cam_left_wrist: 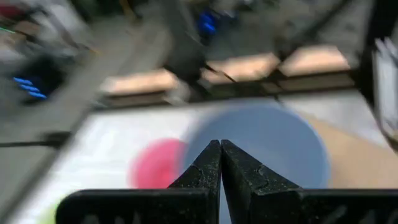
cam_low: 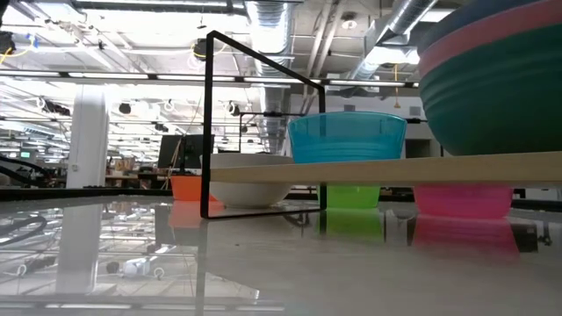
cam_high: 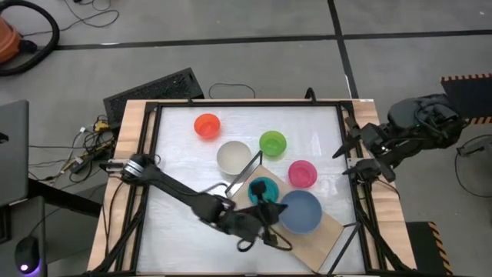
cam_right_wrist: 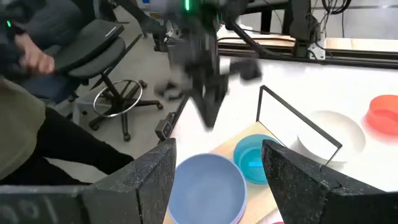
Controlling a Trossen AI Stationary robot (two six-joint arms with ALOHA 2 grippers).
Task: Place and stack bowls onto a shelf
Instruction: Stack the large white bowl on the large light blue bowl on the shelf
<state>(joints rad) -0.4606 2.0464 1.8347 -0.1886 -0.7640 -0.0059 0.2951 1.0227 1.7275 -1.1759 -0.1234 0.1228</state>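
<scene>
Shelf (cam_high: 319,235): light-wood board on a thin black frame, set at an angle on the near-right part of the desk (cam_high: 177,154).

On the shelf: a blue bowl (cam_high: 301,211) topping a stack; the low view shows pink and dark green rims under it. A cyan bowl (cam_high: 264,189) stands just beside the stack, single.

Off the shelf, on the desk: white bowl (cam_high: 233,156) at the frame's far corner, partly behind it in the low view; lime bowl (cam_high: 272,143); pink bowl (cam_high: 302,173) close by the shelf edge; red bowl (cam_high: 207,125) farthest off. These four are not yet placed.

Left gripper (cam_high: 265,211): over the shelf, between the cyan bowl and the stack; jaws closed, fingertips meeting, nothing between them in its wrist view. Its picture is smeared, so the arm appears to be moving.

Right gripper (cam_high: 346,148): parked at the desk's right rim; jaws partly open, empty.

Risks, as judged:
- The arm, moving close beside the stack, could clip the blue bowl and slide or tip the nested bowls off the board.
- The cyan bowl is light and could be pushed toward the shelf edge.
- The black frame stands in the path to the white bowl; a low reach could snag it and shift the whole shelf.
</scene>
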